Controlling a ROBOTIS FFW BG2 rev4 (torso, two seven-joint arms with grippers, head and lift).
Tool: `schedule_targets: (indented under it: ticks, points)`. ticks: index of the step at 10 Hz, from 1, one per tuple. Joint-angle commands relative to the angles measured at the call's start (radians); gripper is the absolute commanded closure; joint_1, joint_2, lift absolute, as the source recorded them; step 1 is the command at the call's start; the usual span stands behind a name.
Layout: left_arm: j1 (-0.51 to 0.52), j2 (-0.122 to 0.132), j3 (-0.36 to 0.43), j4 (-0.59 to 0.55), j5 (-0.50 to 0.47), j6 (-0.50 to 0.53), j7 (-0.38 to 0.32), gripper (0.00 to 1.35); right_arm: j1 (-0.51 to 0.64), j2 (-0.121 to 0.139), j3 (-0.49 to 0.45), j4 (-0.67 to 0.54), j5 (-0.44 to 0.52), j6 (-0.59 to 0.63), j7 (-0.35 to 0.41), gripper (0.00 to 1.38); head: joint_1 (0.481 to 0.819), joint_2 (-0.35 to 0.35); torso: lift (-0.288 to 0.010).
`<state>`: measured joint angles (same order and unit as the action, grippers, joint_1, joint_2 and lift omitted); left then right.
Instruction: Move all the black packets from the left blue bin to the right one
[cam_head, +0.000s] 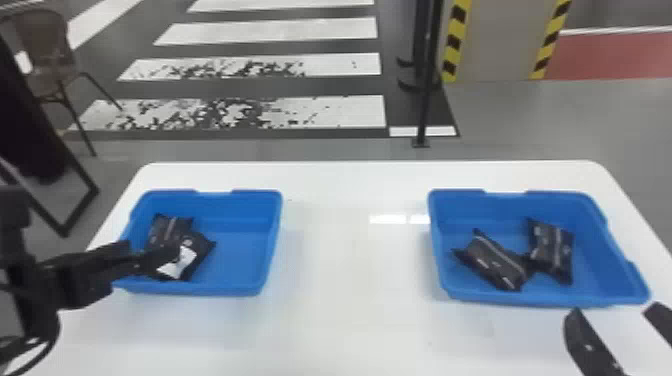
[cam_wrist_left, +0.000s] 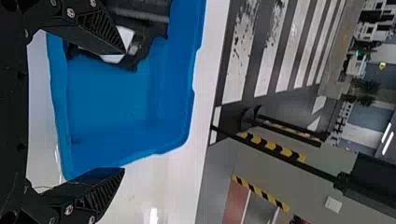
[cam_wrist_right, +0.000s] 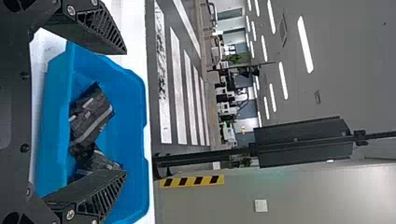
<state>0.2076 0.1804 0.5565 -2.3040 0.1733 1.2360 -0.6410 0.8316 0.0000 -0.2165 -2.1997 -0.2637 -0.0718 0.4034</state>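
My left gripper (cam_head: 154, 256) stands over the left blue bin (cam_head: 240, 288), beside two overlapping black packets. One packet (cam_head: 169, 227) lies toward the back; the nearer packet (cam_head: 201, 246) bears a white label. In the left wrist view, my left gripper (cam_wrist_left: 124, 111) is spread wide, one finger over the labelled packet (cam_wrist_left: 145, 50). The right blue bin (cam_head: 530, 297) holds two black packets, one lying slantwise (cam_head: 496, 264) and the other (cam_head: 551, 250) touching its right end. Just in front of that bin is my right gripper (cam_head: 612, 311); in the right wrist view the gripper (cam_wrist_right: 125, 112) is open and empty.
Both bins stand on a white table (cam_head: 345, 310) with a wide gap between them. Past its far edge are a black pole (cam_head: 426, 100), a pillar with yellow-black stripes (cam_head: 500, 40), and a chair (cam_head: 47, 55) at the left.
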Motion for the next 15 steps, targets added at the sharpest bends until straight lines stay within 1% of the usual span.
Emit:
schedule_targets:
  ticks: [1,2,3,4,5,7,8,9,10,11,12,14,15]
  points:
    - [-0.055,0.025,0.010,0.042,-0.078,0.057,0.003,0.16,0.008,0.001,0.019,0.009,-0.011,0.020,0.000,0.12,0.695,0.176,-0.138]
    - [-0.109,0.042,-0.002,0.106,-0.117,0.092,0.003,0.16,0.003,0.001,0.019,0.017,-0.017,0.028,0.000,0.12,0.695,0.204,-0.138]
    - [-0.159,0.054,-0.020,0.168,-0.153,0.111,0.003,0.16,0.000,0.001,0.019,0.024,-0.019,0.032,0.000,0.12,0.695,0.241,-0.138]
    - [-0.208,0.063,-0.042,0.236,-0.187,0.119,0.003,0.16,0.000,0.001,0.021,0.029,-0.023,0.040,0.002,0.12,0.695,0.259,-0.138]
    - [-0.259,0.071,-0.064,0.317,-0.213,0.119,0.003,0.16,-0.009,0.001,0.021,0.039,-0.023,0.057,0.011,0.12,0.695,0.270,-0.138]
    - [-0.340,0.099,-0.144,0.462,-0.251,0.126,0.003,0.16,-0.039,0.001,0.025,0.068,-0.021,0.069,0.043,0.12,0.695,0.278,-0.138]
    - [-0.382,0.103,-0.168,0.528,-0.271,0.131,0.003,0.16,-0.044,0.001,0.029,0.078,-0.023,0.074,0.043,0.12,0.695,0.273,-0.138]
    - [-0.411,0.108,-0.196,0.570,-0.287,0.131,0.003,0.16,-0.049,0.001,0.031,0.085,-0.023,0.079,0.045,0.12,0.695,0.268,-0.138]
    - [-0.441,0.108,-0.218,0.609,-0.317,0.133,0.003,0.16,-0.054,0.001,0.033,0.090,-0.025,0.082,0.048,0.12,0.695,0.266,-0.138]
    - [-0.465,0.105,-0.223,0.656,-0.343,0.136,0.003,0.18,-0.059,0.001,0.037,0.100,-0.033,0.086,0.049,0.12,0.695,0.261,-0.138]
    - [-0.485,0.105,-0.237,0.708,-0.355,0.136,0.003,0.18,-0.063,0.001,0.039,0.105,-0.039,0.089,0.049,0.12,0.695,0.264,-0.138]
    - [-0.505,0.099,-0.259,0.754,-0.361,0.133,0.004,0.22,-0.068,0.001,0.045,0.115,-0.047,0.094,0.051,0.12,0.695,0.267,-0.138]
    - [-0.514,0.093,-0.263,0.766,-0.361,0.133,0.006,0.26,-0.071,0.001,0.045,0.122,-0.057,0.096,0.051,0.12,0.695,0.263,-0.138]
